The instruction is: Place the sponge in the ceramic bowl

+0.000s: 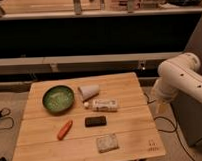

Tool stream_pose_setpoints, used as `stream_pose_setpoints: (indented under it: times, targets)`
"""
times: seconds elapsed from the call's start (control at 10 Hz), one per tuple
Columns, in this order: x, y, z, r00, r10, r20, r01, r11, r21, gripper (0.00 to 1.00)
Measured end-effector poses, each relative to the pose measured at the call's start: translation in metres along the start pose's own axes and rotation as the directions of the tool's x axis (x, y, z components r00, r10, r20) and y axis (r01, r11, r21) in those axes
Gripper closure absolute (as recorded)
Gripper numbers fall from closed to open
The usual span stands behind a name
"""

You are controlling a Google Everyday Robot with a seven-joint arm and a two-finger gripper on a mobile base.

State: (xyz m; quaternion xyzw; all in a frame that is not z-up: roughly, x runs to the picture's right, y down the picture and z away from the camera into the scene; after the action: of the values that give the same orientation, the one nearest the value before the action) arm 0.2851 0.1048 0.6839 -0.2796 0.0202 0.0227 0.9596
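Lying on tbl (130,89) front: sponge (106,143) | ceramic bowl (58,99) rear-left, inside bare | gripper off tbl right edge, empty, open or closed can't tell

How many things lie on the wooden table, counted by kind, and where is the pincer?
Ceramic bowl: 1
White cup: 1
White tube: 1
Black block: 1
Orange carrot: 1
Sponge: 1
Total: 6
Pincer: right of the table, holding nothing.
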Motion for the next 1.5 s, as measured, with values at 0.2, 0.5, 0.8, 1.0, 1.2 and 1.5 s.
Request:
stream_pose_setpoints:
  times: [0.2, 0.5, 0.8, 1.0, 1.2, 1.5]
  targets:
    - [0.000, 0.000, 0.000, 1.000, 0.000, 0.000, 0.000, 1.000, 0.000, 0.35]
    - [0.000, 0.000, 0.000, 1.000, 0.000, 0.000, 0.000, 1.000, 0.000, 0.35]
    - [0.000, 0.000, 0.000, 1.000, 0.000, 0.000, 0.000, 1.000, 0.000, 0.35]
    - [0.000, 0.000, 0.000, 1.000, 0.000, 0.000, 0.000, 1.000, 0.000, 0.35]
    - [0.000, 0.000, 0.000, 1.000, -0.001, 0.000, 0.001, 1.000, -0.001, 0.33]
    - [-0.025, 0.016, 0.015, 0.999, -0.034, 0.005, 0.034, 0.999, -0.013, 0.20]
